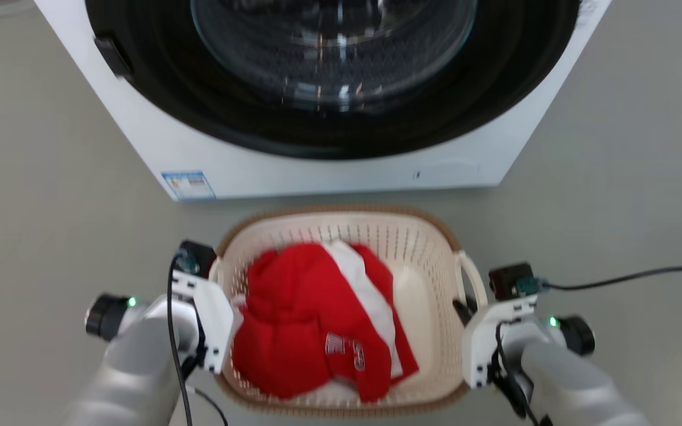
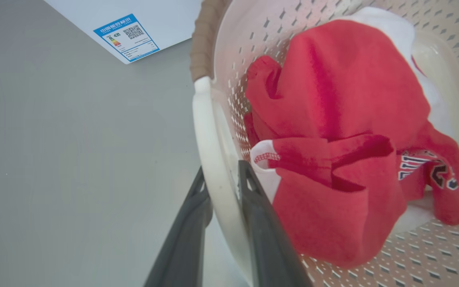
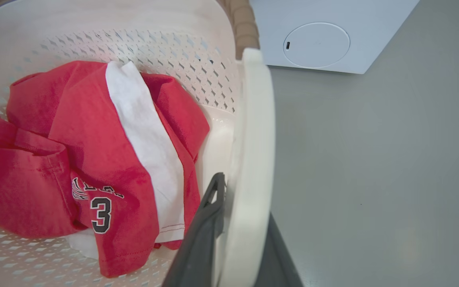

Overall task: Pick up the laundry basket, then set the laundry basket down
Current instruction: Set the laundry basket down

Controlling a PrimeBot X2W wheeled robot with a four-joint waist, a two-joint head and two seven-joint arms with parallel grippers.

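i've got my left gripper (image 2: pixel 222 169) and right gripper (image 3: pixel 245 195) clamped on opposite sides of the laundry basket (image 1: pixel 341 220), red shirt (image 1: pixel 305 313) inside.

We saw a white washing machine (image 1: pixel 317 171) on grey floor (image 1: pixel 33 207), a blue label (image 1: pixel 188 184) at its lower corner, and a crumpled red-and-white shirt (image 1: pixel 299 307) nearby.

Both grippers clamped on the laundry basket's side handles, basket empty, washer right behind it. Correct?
Wrong on one point: the laundry basket is not empty. The head view shows a red and white garment lying in it. The rest stands: the left gripper clamps the left handle, the right gripper the right handle, and the washing machine stands behind it.
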